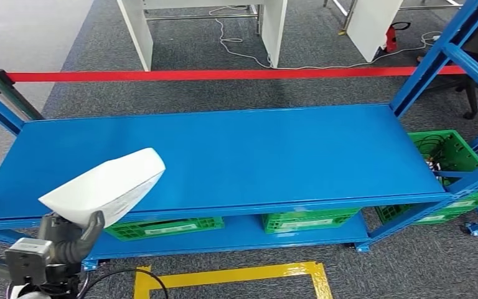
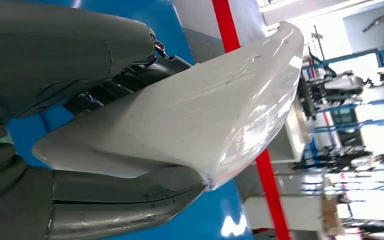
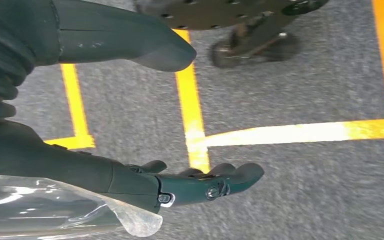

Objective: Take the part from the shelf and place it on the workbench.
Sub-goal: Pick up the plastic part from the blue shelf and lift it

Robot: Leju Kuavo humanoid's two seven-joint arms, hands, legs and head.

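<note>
A white, smooth wedge-shaped part (image 1: 107, 184) wrapped in clear film is held in my left hand (image 1: 74, 237) at the lower left, above the front left of the blue shelf top (image 1: 255, 156). In the left wrist view the part (image 2: 205, 120) lies between my thick grey thumb (image 2: 125, 205) and my darker fingers (image 2: 130, 80). My right hand (image 3: 180, 185) hangs over grey carpet, fingers apart, holding nothing.
Green crates (image 1: 162, 227) sit on the lower shelf and another green crate (image 1: 448, 152) at the right. A red barrier tape (image 1: 224, 75) runs behind the shelf. Blue uprights (image 1: 435, 56) rise at the right. Yellow floor lines (image 1: 236, 274) mark the carpet in front.
</note>
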